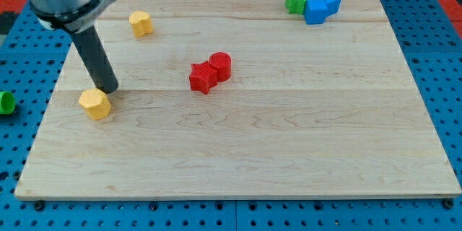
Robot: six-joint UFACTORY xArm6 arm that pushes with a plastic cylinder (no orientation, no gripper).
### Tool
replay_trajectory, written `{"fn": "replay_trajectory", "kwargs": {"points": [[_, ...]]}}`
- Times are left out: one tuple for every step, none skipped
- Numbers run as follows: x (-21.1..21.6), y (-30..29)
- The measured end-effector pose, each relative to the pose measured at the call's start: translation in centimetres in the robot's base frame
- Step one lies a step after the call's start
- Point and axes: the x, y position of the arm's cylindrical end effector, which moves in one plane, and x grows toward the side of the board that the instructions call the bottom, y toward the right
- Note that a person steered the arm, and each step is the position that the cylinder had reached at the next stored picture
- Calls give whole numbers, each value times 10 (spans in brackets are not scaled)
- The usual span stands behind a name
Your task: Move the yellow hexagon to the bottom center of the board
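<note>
A yellow hexagon block (95, 104) lies near the wooden board's left edge, about mid-height in the view. My tip (108, 89) rests on the board just above and right of it, touching or nearly touching its upper right side. The dark rod rises from there toward the view's top left. A second yellow block (141, 23) of less clear shape lies near the board's top left.
A red star (203, 78) and a red cylinder (221, 66) touch each other at the board's centre. A green star (296, 0) and two blue blocks (320, 7) cluster at the top right. A green block (6, 102) lies off the board at the left.
</note>
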Motion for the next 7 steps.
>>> {"fn": "replay_trajectory", "kwargs": {"points": [[32,-22],[56,9],[59,-47],[96,-17],[110,71],[77,81],[76,122]]}}
